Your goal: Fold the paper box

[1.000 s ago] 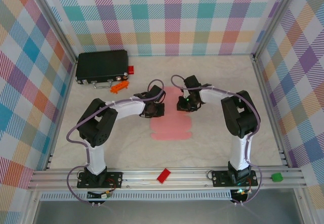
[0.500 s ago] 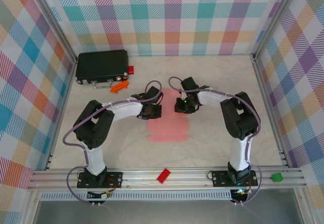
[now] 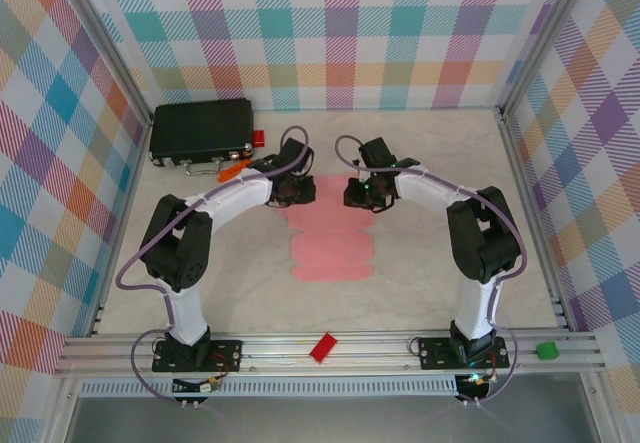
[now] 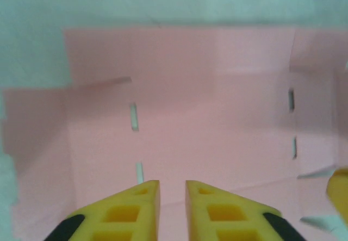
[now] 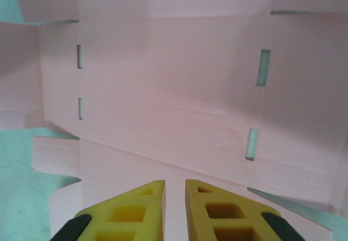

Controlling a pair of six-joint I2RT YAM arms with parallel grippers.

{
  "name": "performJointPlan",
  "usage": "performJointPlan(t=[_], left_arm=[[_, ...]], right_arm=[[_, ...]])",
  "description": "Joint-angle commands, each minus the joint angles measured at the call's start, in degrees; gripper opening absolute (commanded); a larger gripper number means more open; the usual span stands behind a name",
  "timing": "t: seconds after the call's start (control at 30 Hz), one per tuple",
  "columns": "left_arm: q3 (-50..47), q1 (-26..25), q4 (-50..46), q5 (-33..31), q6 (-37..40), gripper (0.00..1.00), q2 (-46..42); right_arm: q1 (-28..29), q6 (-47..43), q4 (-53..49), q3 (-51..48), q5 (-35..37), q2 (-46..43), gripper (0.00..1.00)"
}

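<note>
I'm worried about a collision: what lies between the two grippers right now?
In the top external view, the far end of the flat paper box spans the gap between the left gripper and the right gripper.

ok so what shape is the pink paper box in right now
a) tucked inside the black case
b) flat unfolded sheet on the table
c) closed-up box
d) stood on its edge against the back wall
b, the paper box lies spread flat on the table, with its slots and flaps open to see in both wrist views.
</note>
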Motion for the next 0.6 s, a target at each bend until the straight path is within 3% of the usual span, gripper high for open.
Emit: performJointPlan(t=[0.0, 0.33, 0.57], left_arm=[[4.97, 2.29, -3.11, 1.2, 2.47, 0.22, 3.5], [17.14, 6.72, -7.1, 0.44, 4.28, 0.48, 14.47], [24.4, 7.48, -11.32, -0.67, 4.71, 0.5, 20.41]], right_arm=[[-0.41, -0.52, -0.06, 2.7, -3.02, 3.08, 0.17], [-0.32, 0.54, 1.17, 2.73, -5.34, 8.42, 0.16], [-0.28, 0.94, 1.6, 2.38, -5.89, 10.14, 0.16]])
